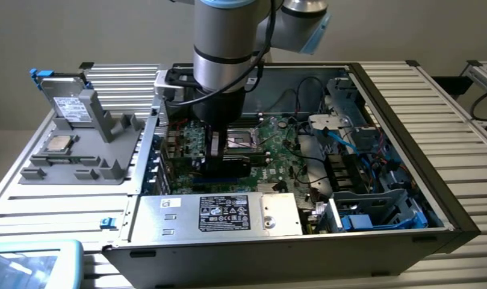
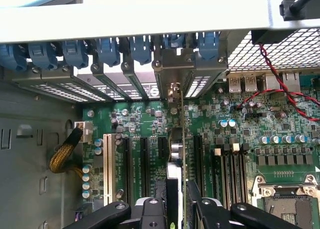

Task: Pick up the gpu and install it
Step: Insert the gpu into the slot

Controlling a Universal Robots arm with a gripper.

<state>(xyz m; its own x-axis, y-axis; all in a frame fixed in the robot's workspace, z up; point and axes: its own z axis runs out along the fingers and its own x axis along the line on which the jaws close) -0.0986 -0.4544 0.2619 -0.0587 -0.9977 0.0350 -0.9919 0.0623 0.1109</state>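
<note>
Silver slats make up the table [image 1: 436, 90], on which the open grey computer case [image 1: 307, 253] is laid on its side. The arm [image 1: 223, 36] is reached down into the case, over the green motherboard [image 2: 240, 129]. The gpu [image 2: 176, 154] is seen edge-on in the wrist view, stood upright over an expansion slot, with its metal bracket set at the rear slot openings. Whether it is fully seated cannot be told. The gripper [image 2: 177, 191] is clamped on the card, one black finger pressed to each face.
</note>
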